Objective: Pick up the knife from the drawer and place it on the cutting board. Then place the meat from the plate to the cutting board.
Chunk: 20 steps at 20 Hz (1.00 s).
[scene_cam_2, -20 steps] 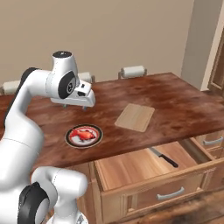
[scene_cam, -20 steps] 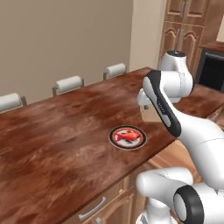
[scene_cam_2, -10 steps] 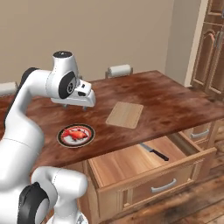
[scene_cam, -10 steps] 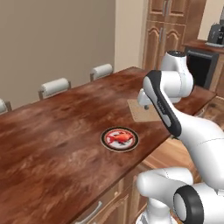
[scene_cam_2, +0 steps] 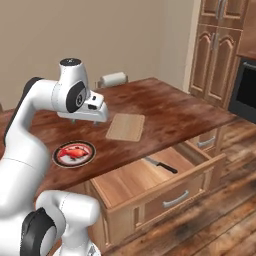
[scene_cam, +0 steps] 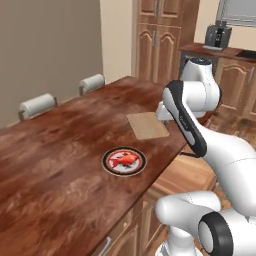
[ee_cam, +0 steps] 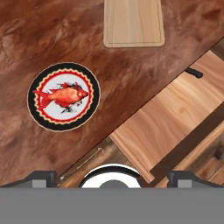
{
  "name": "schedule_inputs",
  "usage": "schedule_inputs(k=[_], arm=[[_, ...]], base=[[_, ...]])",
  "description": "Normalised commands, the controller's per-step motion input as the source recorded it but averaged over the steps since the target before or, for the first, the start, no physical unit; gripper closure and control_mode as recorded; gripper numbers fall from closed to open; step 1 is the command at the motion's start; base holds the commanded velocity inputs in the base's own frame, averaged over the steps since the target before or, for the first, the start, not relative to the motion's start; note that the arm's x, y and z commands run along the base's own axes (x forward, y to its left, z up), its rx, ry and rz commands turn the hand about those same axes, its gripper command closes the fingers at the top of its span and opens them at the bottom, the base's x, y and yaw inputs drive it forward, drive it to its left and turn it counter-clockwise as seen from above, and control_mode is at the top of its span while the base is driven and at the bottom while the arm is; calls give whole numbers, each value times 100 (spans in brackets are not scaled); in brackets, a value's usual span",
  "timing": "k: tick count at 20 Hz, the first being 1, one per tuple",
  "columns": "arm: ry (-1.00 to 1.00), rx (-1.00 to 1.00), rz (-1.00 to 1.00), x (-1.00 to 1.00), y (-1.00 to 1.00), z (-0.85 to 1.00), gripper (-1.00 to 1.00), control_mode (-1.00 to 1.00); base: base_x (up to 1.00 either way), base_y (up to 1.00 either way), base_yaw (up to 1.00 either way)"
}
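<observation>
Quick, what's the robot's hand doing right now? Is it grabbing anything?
Gripper: open, fingers wide apart, holding nothing. It hovers above the table edge, with the plate and the open drawer below it.

No readable text, label, brand, number or sign appears anywhere; the plate (ee_cam: 64,96) bears a red fish picture without letters.

The dark reddish table (scene_cam_2: 165,107) carries the pale cutting board (scene_cam_2: 126,127) and, well apart, the plate (scene_cam_2: 74,153).
</observation>
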Motion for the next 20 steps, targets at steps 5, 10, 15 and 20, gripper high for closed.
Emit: schedule_inputs(k=[5, 10, 15, 20], arm=[[0, 0, 0, 0, 0, 0, -100, 100], [0, 0, 0, 0, 0, 0, -100, 100], [0, 0, 0, 0, 0, 0, -100, 100], [0, 0, 0, 0, 0, 0, -100, 100]], base=[[23, 44, -34], [29, 45, -33], [36, 39, -31], [44, 31, -26]])
